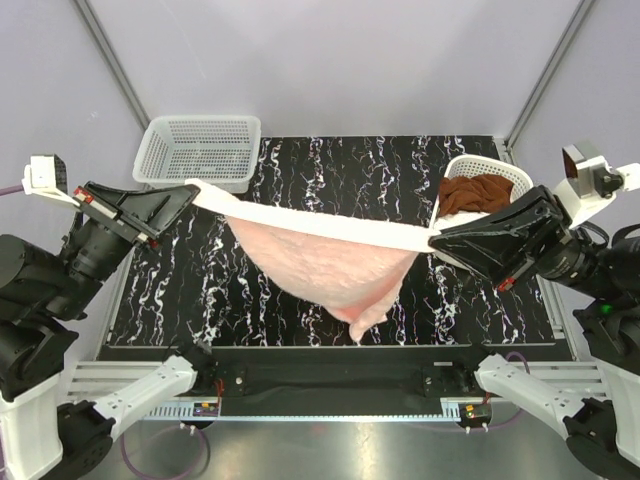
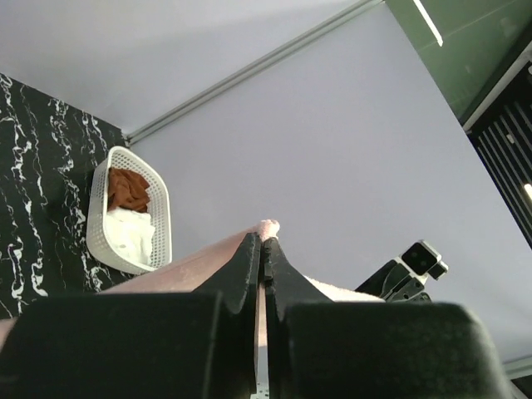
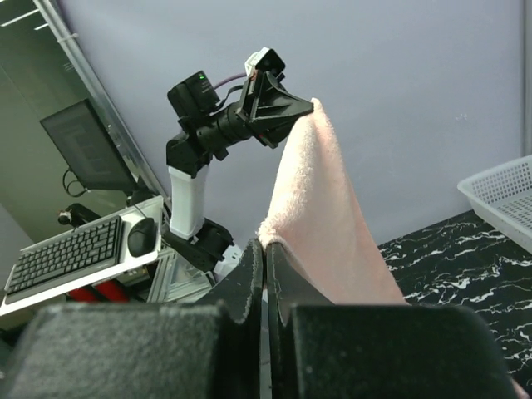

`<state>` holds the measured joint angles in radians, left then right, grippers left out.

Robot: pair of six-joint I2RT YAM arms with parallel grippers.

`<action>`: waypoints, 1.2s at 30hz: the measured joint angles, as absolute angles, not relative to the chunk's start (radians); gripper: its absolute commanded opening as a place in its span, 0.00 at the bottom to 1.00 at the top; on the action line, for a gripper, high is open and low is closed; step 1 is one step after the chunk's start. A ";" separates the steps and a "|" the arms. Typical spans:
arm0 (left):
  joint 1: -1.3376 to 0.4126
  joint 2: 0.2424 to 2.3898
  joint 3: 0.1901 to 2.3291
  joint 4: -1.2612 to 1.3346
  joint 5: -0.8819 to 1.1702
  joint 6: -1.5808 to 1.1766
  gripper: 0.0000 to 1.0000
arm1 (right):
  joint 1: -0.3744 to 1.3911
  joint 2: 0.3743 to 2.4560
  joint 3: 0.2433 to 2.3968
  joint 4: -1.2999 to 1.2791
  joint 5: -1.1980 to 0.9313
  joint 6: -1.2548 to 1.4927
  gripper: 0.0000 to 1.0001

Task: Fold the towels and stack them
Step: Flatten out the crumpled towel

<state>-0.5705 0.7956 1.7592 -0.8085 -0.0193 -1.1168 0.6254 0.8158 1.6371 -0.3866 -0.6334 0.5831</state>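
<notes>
Above the table (image 1: 200,280), left gripper (image 1: 190,192) and right gripper (image 1: 435,240) each clamp a corner of the pink towel (image 1: 330,270), stretching its edge taut, presumably for folding.

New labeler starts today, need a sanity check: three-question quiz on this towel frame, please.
1. True or false: the pink towel lies flat on the table.
2. Left gripper and right gripper: which is shut on the pink towel? A) left only B) right only C) both
3. Fill in: the brown towel sits in a white ____.

Key:
1. False; it hangs stretched between the two grippers.
2. C
3. basket
</notes>
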 measured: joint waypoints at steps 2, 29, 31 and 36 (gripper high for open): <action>-0.572 0.802 1.767 -0.808 -0.010 -1.121 0.00 | 0.625 0.812 1.633 -0.359 -0.632 0.599 0.00; -0.574 1.201 2.212 -0.775 -0.399 -0.641 0.00 | 0.625 1.344 2.254 -0.678 -0.046 0.156 0.00; -0.577 1.151 2.193 -0.743 -0.344 -0.659 0.00 | 0.628 1.262 2.171 -0.655 -0.089 0.173 0.00; -0.583 1.053 2.088 -0.715 -0.214 -0.719 0.00 | 0.634 1.092 2.011 -0.626 -0.184 0.223 0.00</action>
